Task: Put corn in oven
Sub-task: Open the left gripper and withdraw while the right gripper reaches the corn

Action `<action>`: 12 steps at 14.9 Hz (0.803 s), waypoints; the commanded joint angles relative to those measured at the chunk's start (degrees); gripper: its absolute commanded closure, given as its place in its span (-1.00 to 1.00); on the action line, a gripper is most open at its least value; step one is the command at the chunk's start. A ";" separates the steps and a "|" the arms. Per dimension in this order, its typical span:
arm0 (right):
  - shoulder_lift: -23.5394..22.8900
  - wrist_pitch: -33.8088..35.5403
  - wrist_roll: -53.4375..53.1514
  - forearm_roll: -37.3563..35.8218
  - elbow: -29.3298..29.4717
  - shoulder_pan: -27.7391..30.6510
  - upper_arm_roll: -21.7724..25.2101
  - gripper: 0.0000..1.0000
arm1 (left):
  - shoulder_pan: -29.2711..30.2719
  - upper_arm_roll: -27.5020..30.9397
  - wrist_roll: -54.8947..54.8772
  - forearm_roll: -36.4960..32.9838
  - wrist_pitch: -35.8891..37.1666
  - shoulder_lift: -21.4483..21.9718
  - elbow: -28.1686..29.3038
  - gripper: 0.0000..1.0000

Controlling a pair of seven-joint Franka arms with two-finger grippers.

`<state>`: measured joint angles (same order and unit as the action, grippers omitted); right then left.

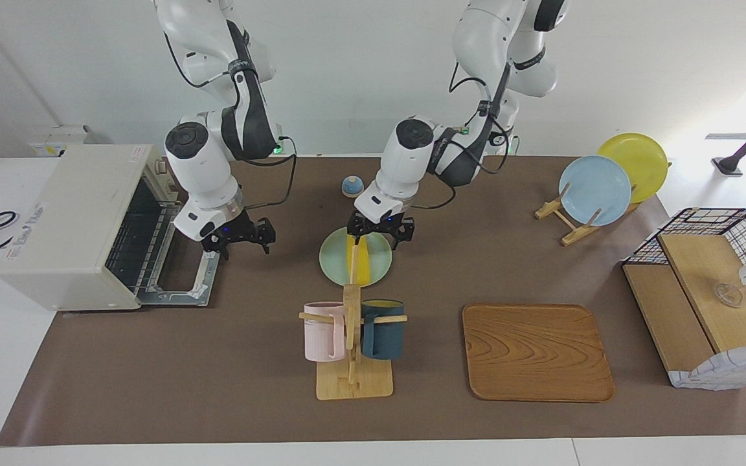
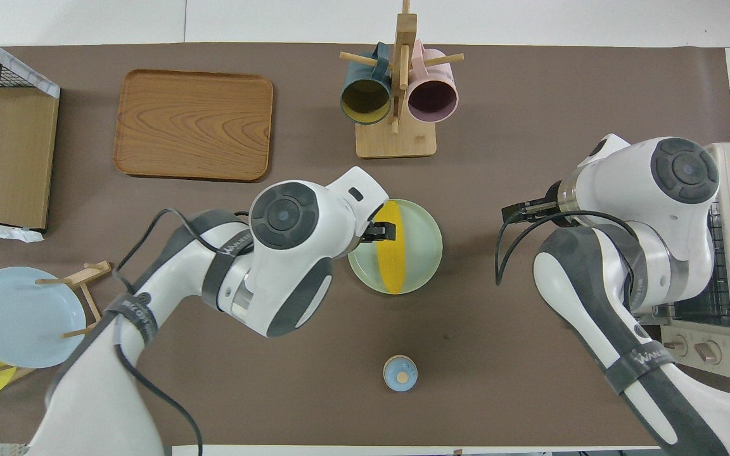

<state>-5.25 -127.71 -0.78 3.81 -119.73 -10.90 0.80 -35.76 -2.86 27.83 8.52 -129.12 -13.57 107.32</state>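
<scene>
The yellow corn [image 1: 361, 262] lies on a pale green plate [image 1: 331, 259] in the middle of the table; it also shows in the overhead view [image 2: 391, 253] on the plate [image 2: 425, 247]. My left gripper [image 1: 379, 234] is low over the corn, fingers open to either side of it. The cream oven [image 1: 68, 220] stands at the right arm's end of the table with its door [image 1: 179, 285] folded down and the wire rack showing. My right gripper [image 1: 238, 241] is open and empty over the bare table beyond the door's edge.
A mug tree [image 1: 351, 323] with a pink and a dark blue mug stands just beside the plate, farther from the robots. A wooden tray [image 1: 537, 353], a rack with blue and yellow plates [image 1: 596, 191], a wire-basket shelf [image 1: 710, 291] and a small blue knob [image 1: 352, 186] are on the table.
</scene>
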 commanded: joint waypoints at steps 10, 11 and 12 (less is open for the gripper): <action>-26.54 17.41 -42.16 -10.39 40.61 -24.34 -4.05 -1.00 | 28.10 -0.04 -16.99 -6.59 29.26 12.51 -9.58 -1.00; -27.79 13.57 -43.85 -10.48 40.36 -24.78 -4.14 -1.00 | 29.25 -0.04 -19.10 -6.59 31.02 13.29 -9.59 -1.00; -27.71 9.45 -44.04 -10.31 38.62 -25.22 -4.14 -1.00 | 30.39 -0.13 -21.04 -6.59 32.78 14.26 -9.50 -1.00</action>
<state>-27.92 -114.58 -43.00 -5.60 -84.81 -36.10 -3.41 -7.39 -2.11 9.76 3.12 -100.13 -1.25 97.98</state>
